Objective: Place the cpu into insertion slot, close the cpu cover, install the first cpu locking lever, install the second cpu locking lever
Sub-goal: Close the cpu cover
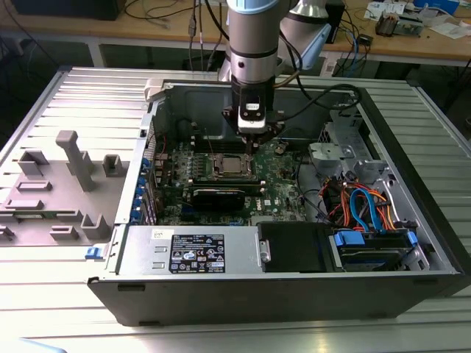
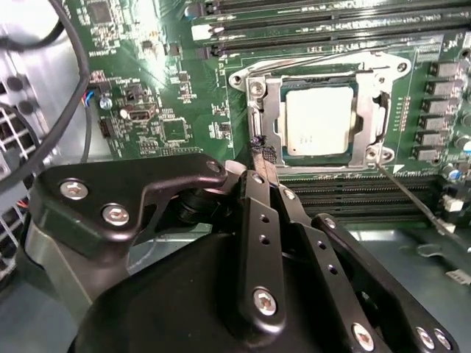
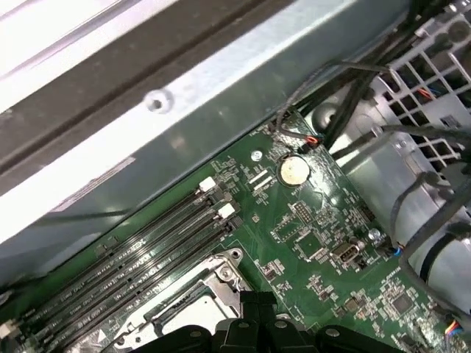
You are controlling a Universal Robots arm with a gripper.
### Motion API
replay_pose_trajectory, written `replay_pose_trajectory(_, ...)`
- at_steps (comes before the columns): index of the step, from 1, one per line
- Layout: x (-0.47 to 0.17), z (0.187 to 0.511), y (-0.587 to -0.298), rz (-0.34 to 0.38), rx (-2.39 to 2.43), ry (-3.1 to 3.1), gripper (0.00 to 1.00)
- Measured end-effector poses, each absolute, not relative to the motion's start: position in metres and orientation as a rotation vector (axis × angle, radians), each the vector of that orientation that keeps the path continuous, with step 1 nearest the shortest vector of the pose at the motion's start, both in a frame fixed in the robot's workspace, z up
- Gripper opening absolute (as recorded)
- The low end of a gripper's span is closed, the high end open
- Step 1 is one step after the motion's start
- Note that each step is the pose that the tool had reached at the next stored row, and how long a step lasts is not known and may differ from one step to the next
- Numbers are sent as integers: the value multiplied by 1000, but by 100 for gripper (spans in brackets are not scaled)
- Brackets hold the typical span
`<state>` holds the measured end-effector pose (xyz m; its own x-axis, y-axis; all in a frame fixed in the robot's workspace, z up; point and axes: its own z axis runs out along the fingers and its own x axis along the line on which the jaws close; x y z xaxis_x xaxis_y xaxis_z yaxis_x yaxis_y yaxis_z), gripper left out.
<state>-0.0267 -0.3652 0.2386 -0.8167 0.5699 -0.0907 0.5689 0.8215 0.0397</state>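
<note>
The cpu (image 2: pixel 321 121), a dull silver square, lies in the insertion slot (image 1: pixel 234 166) on the green motherboard. The silvery cpu cover (image 2: pixel 269 110) lies flat around it, framing the chip. One thin locking lever (image 2: pixel 316 59) runs along the far side of the socket. A second lever (image 2: pixel 412 193) sticks out slanting from the socket's corner over the memory slots. My gripper (image 2: pixel 260 151) is shut, its taped tips at the socket's near corner beside the cover; I cannot tell whether they touch it. In the exterior view the gripper (image 1: pixel 249 143) hangs just over the socket's back edge.
The open computer case (image 1: pixel 280 287) walls in the board on all sides. Black memory slots (image 3: pixel 140 257) flank the socket, and a coin battery (image 3: pixel 295 170) sits nearby. Cables and a drive cage (image 1: pixel 368 213) fill the exterior view's right. A grey fixture plate (image 1: pixel 59 191) lies outside the case.
</note>
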Motion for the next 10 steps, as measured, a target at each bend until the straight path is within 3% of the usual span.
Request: replay_pose_trajectory(10,-27,236,-365,26,626,2979,11)
